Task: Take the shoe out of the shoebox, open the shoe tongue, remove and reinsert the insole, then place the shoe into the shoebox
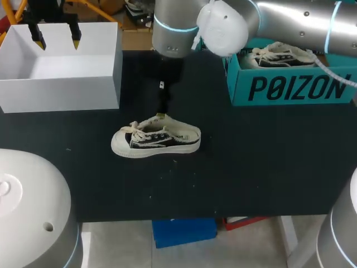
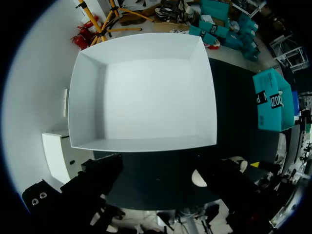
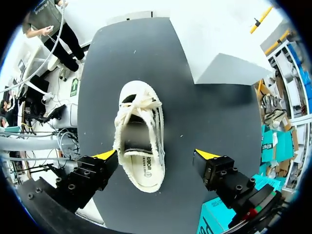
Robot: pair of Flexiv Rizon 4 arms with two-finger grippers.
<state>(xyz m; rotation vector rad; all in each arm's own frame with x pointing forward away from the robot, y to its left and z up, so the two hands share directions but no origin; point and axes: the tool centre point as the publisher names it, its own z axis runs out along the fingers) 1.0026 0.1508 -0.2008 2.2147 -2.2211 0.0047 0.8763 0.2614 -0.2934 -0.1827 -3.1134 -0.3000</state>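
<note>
The shoe (image 1: 156, 139) stands upright on its sole near the middle of the desk (image 1: 251, 167), well clear of both boxes. Its laces lie loosely across the tongue. I see no loose insole on the desk, so I judge it is inside the shoe, though the dark opening does not let me be sure.

My right tool (image 3: 156, 155) hangs just above the heel end with its fingers spread wide. One yellow tip shows on each side of the heel, neither touching it, so it grips nothing. In the right wrist view the toe points away, ahead of the fingers.

My left tool (image 1: 56, 34) hangs over the white shoebox (image 1: 61, 92), which sits at the far left corner of the desk. Its fingers are apart and hold nothing, and the left wrist view shows the box bare inside. A teal box (image 1: 290, 89) at the far right holds a second shoe (image 1: 279, 56).

As I read it, only the first step is done: the shoe is out. Opening the tongue, pulling the insole and putting it back, then returning the shoe to the shoebox are all left.
</note>
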